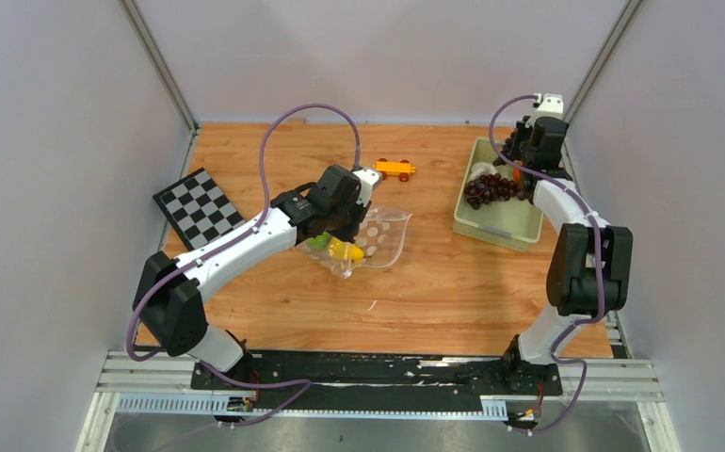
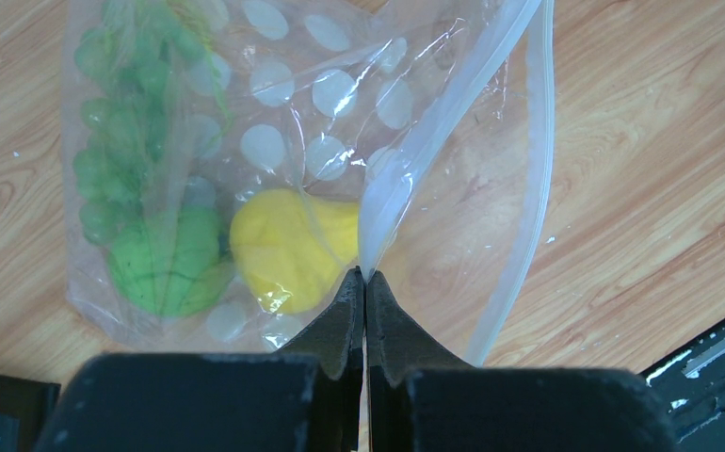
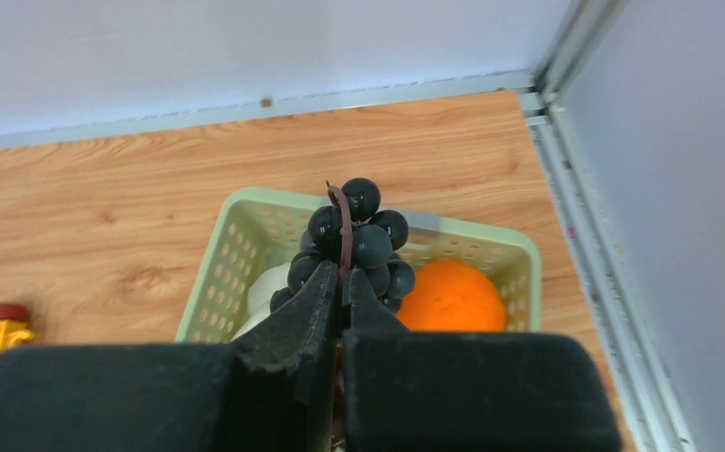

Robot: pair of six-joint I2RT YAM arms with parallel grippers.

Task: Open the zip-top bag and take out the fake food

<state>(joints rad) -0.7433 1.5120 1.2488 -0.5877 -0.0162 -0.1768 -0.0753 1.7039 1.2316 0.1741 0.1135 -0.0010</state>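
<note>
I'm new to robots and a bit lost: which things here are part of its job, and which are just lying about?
Part of the job: zip-top bag, lemon and green pieces inside it; grape bunch, orange, white mushroom, green basket.
Just lying about: toy car, checkerboard.

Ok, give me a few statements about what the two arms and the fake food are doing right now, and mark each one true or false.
1. The left pincer is shut on the edge of the zip-top bag. True.
2. The bag is already empty. False: a yellow lemon and green pieces are inside it.
3. The right pincer holds the grape bunch over the green basket. True.
4. The orange ball lies on the bare table. False: it sits in the basket.
5. The toy car is in the basket. False: it stands on the table, beyond the bag.
</note>
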